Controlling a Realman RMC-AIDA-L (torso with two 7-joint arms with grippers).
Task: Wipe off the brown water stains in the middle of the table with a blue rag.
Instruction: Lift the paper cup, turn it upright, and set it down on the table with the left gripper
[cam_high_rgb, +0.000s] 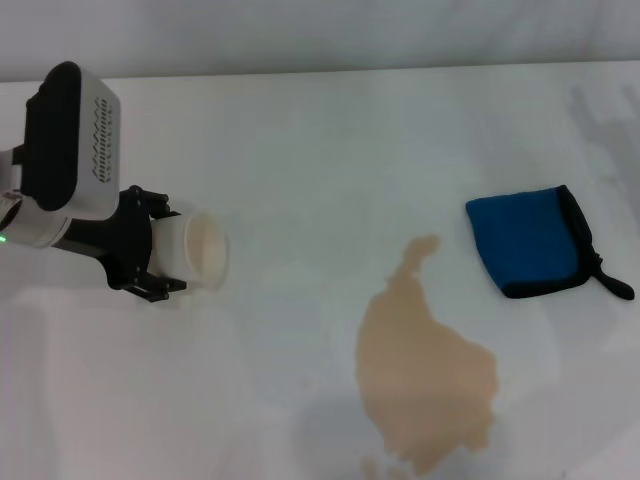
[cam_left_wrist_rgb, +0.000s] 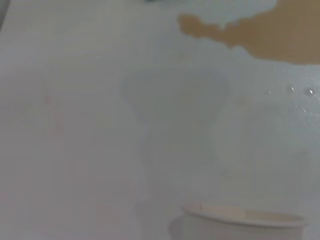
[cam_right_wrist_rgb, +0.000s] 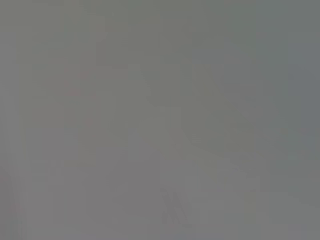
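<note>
The brown water stains (cam_high_rgb: 425, 375) form a tan puddle with a narrow neck on the white table (cam_high_rgb: 320, 150), right of the middle and near the front edge; part of the puddle also shows in the left wrist view (cam_left_wrist_rgb: 270, 32). The blue rag (cam_high_rgb: 530, 240) lies folded to the right of the puddle's neck, its black loop tail toward the right edge. My left gripper (cam_high_rgb: 165, 255) is at the left, shut on a cream paper cup (cam_high_rgb: 195, 252) held tipped on its side, mouth toward the puddle. The cup's rim shows in the left wrist view (cam_left_wrist_rgb: 245, 217). My right gripper is out of view.
The right wrist view shows only a plain grey surface. A faint shadow lies on the table at the far right (cam_high_rgb: 605, 120). A few small droplets sit near the puddle in the left wrist view (cam_left_wrist_rgb: 300, 92).
</note>
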